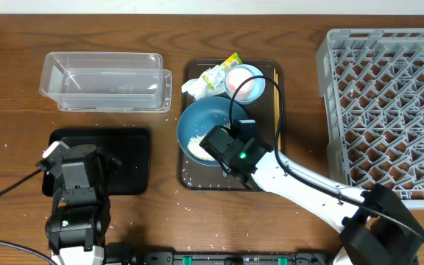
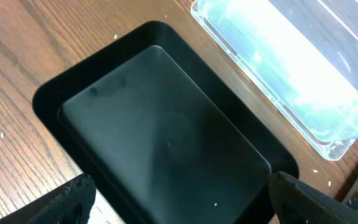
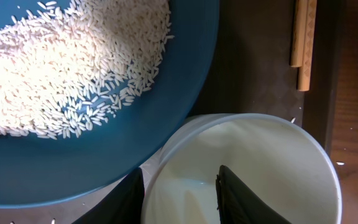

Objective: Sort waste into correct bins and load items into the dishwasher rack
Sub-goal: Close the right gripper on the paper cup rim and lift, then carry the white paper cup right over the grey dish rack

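The dark-blue dish (image 1: 206,116) lies on the brown serving tray (image 1: 194,179) with a heap of rice (image 1: 196,146) in it. My right gripper (image 1: 224,144) hangs over its near edge. In the right wrist view the right gripper (image 3: 179,194) straddles the rim of the white cup (image 3: 266,162): one finger outside, one inside, with a gap to the wall. The dish (image 3: 110,165), rice (image 3: 61,68) and chopsticks (image 3: 304,37) show beside it. The pink cup (image 1: 246,87) sits in the light-blue bowl (image 1: 244,71), the wrapper (image 1: 219,72) next to it. My left gripper (image 2: 182,200) is open over the empty black tray (image 2: 166,124).
The clear tub (image 1: 105,81) stands behind the black tray (image 1: 127,158). The grey dishwasher rack (image 1: 389,103) fills the right side. Chopsticks (image 1: 276,103) lie along the serving tray's right edge. Stray rice grains dot the wood near the tray.
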You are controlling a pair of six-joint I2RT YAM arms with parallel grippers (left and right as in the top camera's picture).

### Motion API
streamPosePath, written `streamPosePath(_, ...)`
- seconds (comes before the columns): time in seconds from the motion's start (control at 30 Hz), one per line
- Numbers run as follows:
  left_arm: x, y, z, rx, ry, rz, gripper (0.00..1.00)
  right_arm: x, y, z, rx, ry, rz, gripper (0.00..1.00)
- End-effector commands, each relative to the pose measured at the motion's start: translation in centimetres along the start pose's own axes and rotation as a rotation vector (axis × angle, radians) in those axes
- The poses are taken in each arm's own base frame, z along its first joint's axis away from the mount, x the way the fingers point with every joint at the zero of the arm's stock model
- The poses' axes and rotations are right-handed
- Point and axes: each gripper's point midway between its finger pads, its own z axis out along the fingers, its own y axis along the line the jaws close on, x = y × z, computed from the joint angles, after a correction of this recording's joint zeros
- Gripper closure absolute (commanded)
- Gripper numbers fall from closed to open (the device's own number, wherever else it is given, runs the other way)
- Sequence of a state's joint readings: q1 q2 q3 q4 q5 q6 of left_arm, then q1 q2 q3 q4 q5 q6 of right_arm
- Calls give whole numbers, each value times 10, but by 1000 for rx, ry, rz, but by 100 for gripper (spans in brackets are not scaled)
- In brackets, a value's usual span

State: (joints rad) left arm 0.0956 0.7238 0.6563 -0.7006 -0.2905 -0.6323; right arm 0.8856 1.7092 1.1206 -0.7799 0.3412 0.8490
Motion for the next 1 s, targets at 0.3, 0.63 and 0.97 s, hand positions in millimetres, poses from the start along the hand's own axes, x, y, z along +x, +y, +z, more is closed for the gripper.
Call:
streamPosePath(0.3,-7,-1,-4,2,-16,-17,8,-4,-8,6,33,-13,27,82)
streamPosePath(0.63,-7,-1,-4,2,-16,-17,8,-20,-15,-12,17,-36,43,99)
streamPosePath(0.97,-7,-1,-4,2,-16,-17,8,-62,-52,-75,-102,-141,51,99)
